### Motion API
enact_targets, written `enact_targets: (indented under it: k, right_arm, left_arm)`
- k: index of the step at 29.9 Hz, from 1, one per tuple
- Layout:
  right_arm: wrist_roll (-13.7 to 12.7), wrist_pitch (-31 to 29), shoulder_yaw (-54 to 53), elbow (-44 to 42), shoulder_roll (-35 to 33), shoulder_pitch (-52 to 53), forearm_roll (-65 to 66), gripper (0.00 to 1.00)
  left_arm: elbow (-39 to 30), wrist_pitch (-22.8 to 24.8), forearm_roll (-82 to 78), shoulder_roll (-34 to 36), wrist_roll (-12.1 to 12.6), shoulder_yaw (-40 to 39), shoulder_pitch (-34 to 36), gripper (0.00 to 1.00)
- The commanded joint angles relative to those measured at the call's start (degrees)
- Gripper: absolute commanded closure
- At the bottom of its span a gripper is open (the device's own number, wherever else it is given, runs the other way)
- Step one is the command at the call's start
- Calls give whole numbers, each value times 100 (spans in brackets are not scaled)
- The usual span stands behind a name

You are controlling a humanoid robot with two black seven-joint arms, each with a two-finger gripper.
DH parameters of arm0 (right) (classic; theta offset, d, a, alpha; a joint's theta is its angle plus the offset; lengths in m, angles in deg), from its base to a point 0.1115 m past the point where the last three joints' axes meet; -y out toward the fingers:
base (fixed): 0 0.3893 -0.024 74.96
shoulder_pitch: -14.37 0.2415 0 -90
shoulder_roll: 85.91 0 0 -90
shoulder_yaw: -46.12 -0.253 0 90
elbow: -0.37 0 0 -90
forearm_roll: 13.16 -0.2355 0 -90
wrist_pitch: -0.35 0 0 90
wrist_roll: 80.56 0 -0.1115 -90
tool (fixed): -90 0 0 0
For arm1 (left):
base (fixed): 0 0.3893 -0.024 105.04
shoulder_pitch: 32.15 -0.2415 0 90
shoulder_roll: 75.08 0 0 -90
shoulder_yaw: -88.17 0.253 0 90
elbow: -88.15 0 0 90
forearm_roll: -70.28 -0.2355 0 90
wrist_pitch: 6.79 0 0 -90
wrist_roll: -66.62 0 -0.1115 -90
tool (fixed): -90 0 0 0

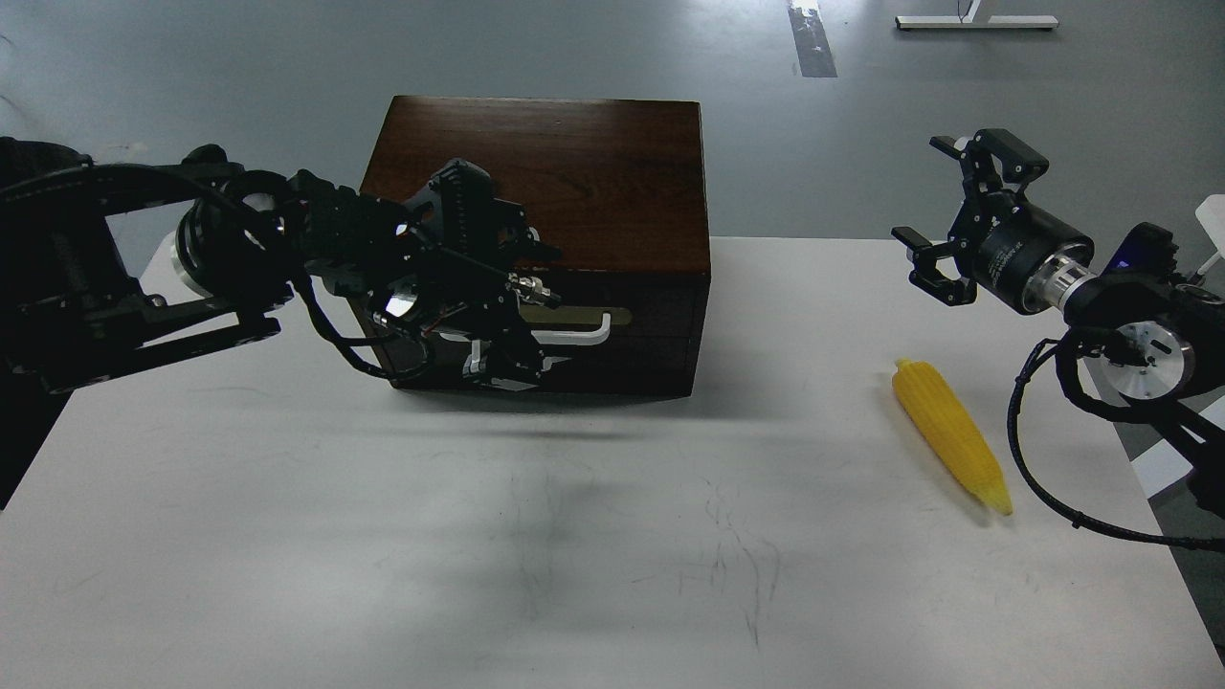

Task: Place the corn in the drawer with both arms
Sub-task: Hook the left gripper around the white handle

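The yellow corn (950, 435) lies on the white table (612, 536) at the right, its tip pointing toward me. The dark wooden box (545, 172) stands at the back centre, and its drawer (641, 335) is shut, with the white bar handle (579, 335) on its front. My left gripper (515, 314) is right at the drawer front, at the handle's left end. It looks open, with one finger above the handle and one below. My right gripper (933, 196) is open and empty, held in the air behind and above the corn.
The table's right edge runs close past the corn. My right arm's cable (1029, 478) loops down beside the corn. Grey floor lies behind the box.
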Motion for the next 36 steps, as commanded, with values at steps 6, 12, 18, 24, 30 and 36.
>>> enact_targets:
  k: [6,12,18,24,30,36]
  right_arm:
    - [0,1,0,-5,4,-35,0,0]
    - [0,1,-9,-5,12,-26,0,0]
    - [8,1,-9,-5,4,-18,0,0]
    - [9,1,-9,-5,4,-18,0,0]
    - [9,1,-18,-14,4,-26,0,0]
    - [9,1,-18,-40,4,-26,0,0]
  left_arm:
    - [-673,25,0,259,-13,6,21,1]
    - [-463,78,0,233,-13,24,-137,1]
    - [-295,69,0,198,-13,41,-312,1]
    - [-102,69,0,189,-13,33,-444,1]
    - [-49,69,0,180,-13,15,-498,1]
    - [91,69,0,22,-13,15,-498,1]
